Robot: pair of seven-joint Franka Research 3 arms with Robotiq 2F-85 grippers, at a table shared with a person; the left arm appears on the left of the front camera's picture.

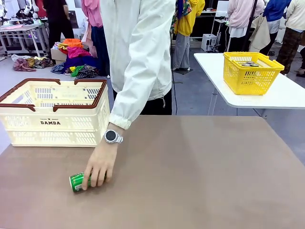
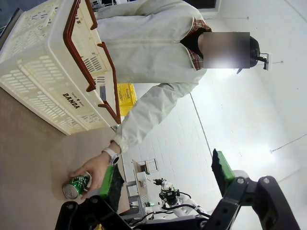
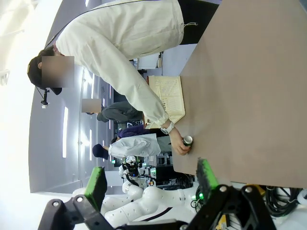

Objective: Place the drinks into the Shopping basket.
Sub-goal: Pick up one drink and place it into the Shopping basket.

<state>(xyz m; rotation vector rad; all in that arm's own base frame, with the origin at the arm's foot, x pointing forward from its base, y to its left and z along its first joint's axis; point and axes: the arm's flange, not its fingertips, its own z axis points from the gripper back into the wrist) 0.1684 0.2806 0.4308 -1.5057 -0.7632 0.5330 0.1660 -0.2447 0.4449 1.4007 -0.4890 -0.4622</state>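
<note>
The person's hand (image 1: 99,164) reaches down to a green can (image 1: 76,182) and grips its right end with curled fingers, at the near left of the table (image 1: 205,162). The can lies on its side, with its silver top to the left. Above the hand there is a watch (image 1: 112,136) and a white sleeve. Just behind the can, on the far left, stands the basket (image 1: 50,123), upright, and the can is not yet in it. The left gripper (image 2: 167,175) hangs above the table with its jaws wide and holds nothing. The right gripper (image 3: 151,181) is also wide and free, and well apart from the can. To do the step well, I think the left gripper should wait until the hand is away, then come down from above and close across the round body of the can, not along its length, because the can may roll. After this it should lift the can high enough to pass the brown rim. The fingers cover the right part of the can, so its label cannot be read. The near wall hides part of the basket floor.
</note>
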